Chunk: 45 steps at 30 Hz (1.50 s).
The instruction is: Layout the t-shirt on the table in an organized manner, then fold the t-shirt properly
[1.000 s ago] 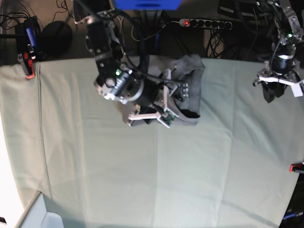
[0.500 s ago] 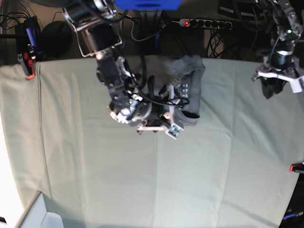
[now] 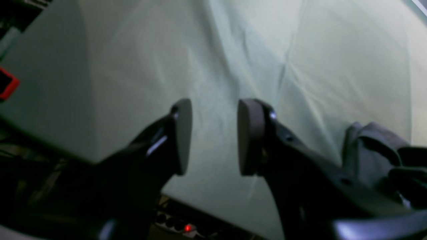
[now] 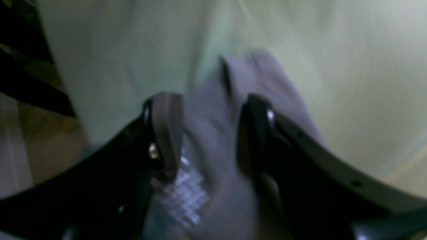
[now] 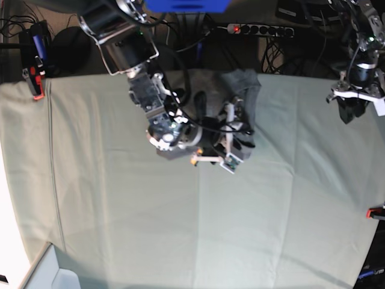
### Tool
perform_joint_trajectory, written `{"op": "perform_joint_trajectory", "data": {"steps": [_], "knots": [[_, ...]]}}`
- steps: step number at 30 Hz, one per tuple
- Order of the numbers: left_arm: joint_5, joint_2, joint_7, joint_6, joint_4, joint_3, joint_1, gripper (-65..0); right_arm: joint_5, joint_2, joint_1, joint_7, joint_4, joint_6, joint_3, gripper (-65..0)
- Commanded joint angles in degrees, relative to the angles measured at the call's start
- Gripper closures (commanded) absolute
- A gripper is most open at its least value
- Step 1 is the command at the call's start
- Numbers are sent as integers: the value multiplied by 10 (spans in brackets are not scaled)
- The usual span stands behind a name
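The dark grey t-shirt [image 5: 242, 86] lies crumpled in a heap at the far middle of the table [image 5: 120, 205]. My right gripper [image 5: 230, 141] hangs over the heap's near edge. In the blurred right wrist view, my right gripper [image 4: 206, 133] is open, its fingers straddling t-shirt [image 4: 257, 80] fabric, with the white neck label [image 4: 183, 193] just below. My left gripper [image 5: 355, 111] hovers open at the table's far right, apart from the shirt. In the left wrist view, my left gripper [image 3: 213, 133] holds nothing, and the t-shirt [image 3: 370, 146] shows at the right.
Red clamps [image 5: 37, 90] [image 5: 376, 212] grip the table's left and right edges. A power strip [image 5: 258, 29] with a lit red switch and cables lie behind the far edge. A white bin corner [image 5: 48, 271] sits at the near left.
My right arm has swung rightward, carrying its gripper over the shirt heap's near edge. My left gripper has drifted slightly toward the far edge. Both grippers kept their opening.
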<state>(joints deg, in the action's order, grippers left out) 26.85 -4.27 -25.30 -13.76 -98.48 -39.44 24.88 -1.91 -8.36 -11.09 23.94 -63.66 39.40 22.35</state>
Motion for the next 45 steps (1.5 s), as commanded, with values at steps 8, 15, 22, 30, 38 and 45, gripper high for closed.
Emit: {"op": "perform_joint_trajectory", "data": {"steps": [8, 15, 22, 30, 38, 45], "knots": [[4, -2, 14, -4, -3, 1, -4, -222, 11, -6, 44, -14, -158, 6, -13, -311], [9, -1, 14, -4, -5, 51, -9, -222, 9, -6, 115, -13, -284, 6, -146, -311], [9, 0, 14, -1, -2, 206, -24, -311, 9, 43, 190, -13, -356, 6, -269, -310], [10, 7, 14, 0, 34, 308, -39, -531, 10, 77, 236, -14, -381, 6, -349, -310], [10, 23, 14, -4, 103, 271, -67, -531, 10, 77, 251, -14, -381, 6, -393, -310], [10, 23, 14, -4, 176, 299, -97, -531, 10, 76, 263, -14, -381, 6, -396, -307]]}}
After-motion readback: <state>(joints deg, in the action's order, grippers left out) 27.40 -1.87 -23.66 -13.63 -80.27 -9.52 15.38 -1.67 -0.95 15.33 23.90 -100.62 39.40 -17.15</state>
